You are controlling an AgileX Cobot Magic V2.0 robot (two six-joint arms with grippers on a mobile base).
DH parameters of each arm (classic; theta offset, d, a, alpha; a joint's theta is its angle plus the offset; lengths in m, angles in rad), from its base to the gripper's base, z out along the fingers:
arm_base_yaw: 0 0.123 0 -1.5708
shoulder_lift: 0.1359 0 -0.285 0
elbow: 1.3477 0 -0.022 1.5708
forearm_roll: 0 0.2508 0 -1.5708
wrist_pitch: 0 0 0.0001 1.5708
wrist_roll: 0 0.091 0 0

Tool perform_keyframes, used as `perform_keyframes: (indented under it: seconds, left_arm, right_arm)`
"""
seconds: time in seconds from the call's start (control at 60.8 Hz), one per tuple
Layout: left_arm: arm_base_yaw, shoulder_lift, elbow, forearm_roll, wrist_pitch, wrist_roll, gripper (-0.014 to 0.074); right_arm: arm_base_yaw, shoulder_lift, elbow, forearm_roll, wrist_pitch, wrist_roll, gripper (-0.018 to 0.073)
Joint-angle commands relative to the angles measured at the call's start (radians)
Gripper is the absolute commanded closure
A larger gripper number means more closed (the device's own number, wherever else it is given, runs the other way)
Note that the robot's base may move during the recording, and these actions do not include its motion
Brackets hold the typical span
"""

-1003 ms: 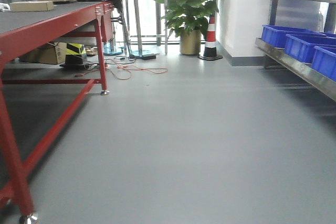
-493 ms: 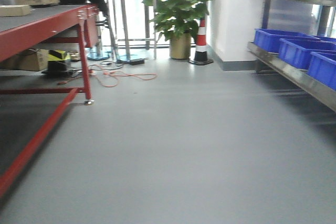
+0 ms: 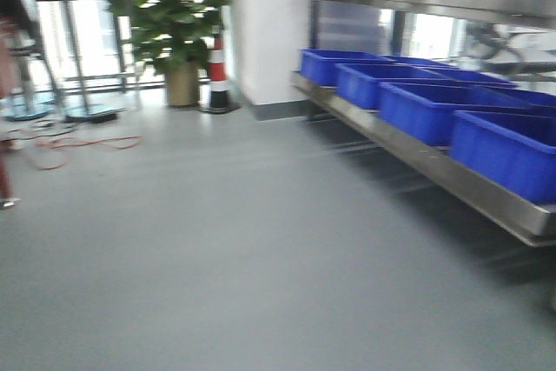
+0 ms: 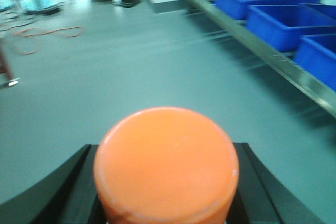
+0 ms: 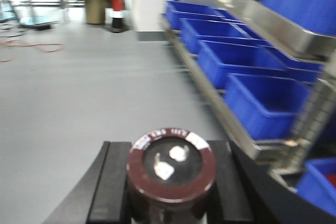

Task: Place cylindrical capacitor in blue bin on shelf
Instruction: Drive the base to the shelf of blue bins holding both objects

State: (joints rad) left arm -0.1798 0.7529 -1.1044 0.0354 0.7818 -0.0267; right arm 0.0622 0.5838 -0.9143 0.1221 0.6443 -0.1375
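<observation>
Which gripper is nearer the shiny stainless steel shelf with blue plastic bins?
Right. The right gripper, holding the dark cylindrical capacitor, has the stainless steel shelf close on its right; the left gripper, holding an orange cylinder, sees it farther off right.

Bright blue bins (image 3: 417, 110) on shiny silver steel shelf (image 3: 408, 152). Floor (image 3: 217, 258) plain pale grey. Cone (image 3: 218, 76) banded red and white, base black. Green plant (image 3: 174, 6) in tan pot (image 3: 182, 84); orange-red cable (image 3: 78, 143). Left pincer (image 4: 167, 182) black, its cylinder (image 4: 166, 163) plain orange. Right pincer (image 5: 170, 182) black, its capacitor (image 5: 171, 169) dark maroon, rim lettered white, terminals silvery.
</observation>
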Motion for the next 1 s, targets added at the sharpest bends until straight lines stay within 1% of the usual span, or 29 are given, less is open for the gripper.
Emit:
perform_keyframes:
  seconds: [0.0, 0.987]
  left_arm:
    - [-0.006, -0.002, -0.006, -0.005, -0.022, -0.004, 0.0707]
    - [-0.006, -0.002, -0.006, -0.005, -0.022, -0.004, 0.0707]
  right_arm:
    - [0.001, -0.001, -0.003, -0.002, -0.024, -0.004, 0.0712]
    - [0.001, -0.001, -0.003, -0.002, -0.024, -0.004, 0.0712]
